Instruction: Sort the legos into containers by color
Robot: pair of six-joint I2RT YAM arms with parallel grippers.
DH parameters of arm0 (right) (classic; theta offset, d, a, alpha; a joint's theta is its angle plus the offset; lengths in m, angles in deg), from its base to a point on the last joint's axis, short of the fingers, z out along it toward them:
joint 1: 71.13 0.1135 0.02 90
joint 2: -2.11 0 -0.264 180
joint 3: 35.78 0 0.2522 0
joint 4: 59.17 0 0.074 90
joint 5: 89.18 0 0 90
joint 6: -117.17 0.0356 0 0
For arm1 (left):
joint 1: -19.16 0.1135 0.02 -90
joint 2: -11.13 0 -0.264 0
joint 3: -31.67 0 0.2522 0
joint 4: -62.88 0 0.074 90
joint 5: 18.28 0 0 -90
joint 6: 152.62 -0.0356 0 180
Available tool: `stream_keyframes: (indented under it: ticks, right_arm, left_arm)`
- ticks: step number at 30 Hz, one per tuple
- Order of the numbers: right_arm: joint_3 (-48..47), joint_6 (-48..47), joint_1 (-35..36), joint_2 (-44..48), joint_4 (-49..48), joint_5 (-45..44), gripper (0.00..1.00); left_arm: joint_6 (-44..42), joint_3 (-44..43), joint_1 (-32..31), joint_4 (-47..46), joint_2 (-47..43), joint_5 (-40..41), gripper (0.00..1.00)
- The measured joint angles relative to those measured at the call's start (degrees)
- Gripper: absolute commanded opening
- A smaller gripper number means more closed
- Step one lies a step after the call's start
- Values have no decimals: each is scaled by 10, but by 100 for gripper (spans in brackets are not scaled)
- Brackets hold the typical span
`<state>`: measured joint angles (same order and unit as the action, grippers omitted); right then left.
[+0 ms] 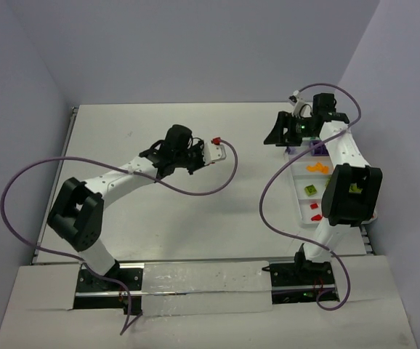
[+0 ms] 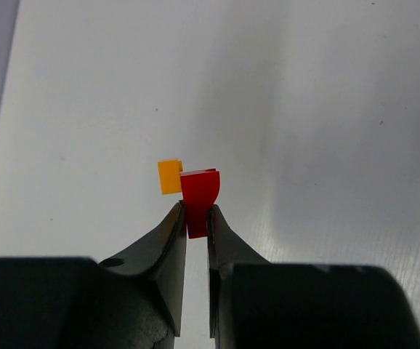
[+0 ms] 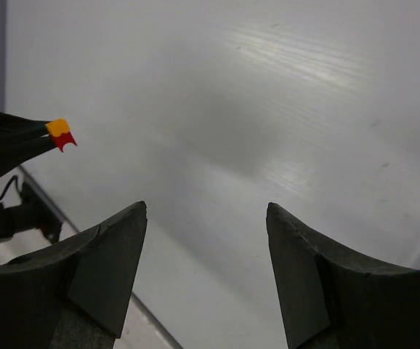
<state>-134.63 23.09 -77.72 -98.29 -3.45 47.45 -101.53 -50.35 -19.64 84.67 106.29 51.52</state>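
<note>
While your left gripper clamps a small red brick by its lower end over the table, an orange brick clings at its ten o'clock. Your right gripper gapes empty; the white tray sits at three o'clock.

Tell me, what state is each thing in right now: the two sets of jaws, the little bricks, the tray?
Left jaws: shut on the red brick.
Right jaws: open, empty.
Red brick: pinched between the left jaws.
Orange brick: stuck to the red brick's side, outside the jaws.
Tray: partly filled, with sorted bricks lying in separate compartments by colour.
</note>
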Motion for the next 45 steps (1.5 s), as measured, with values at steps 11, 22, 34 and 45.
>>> stream_keyframes:
  ticks: [11, 22, 34, 45]
  right_arm:
    - [64, 0, 101, 0, -5, 116, 68]
    - [83, -31, 164, -9, 7, 148, 60]
    - [62, -97, 183, -39, 75, 183, 60]
    - [52, -121, 190, -50, 102, 203, 54]
  left_arm:
    - [-98, 8, -71, 39, -26, -13, 0]
    - [-141, 7, -99, 77, -32, -17, 0]
    - [-143, 7, -100, 81, -32, -17, 0]
    - [-143, 3, -105, 82, -32, -18, 0]
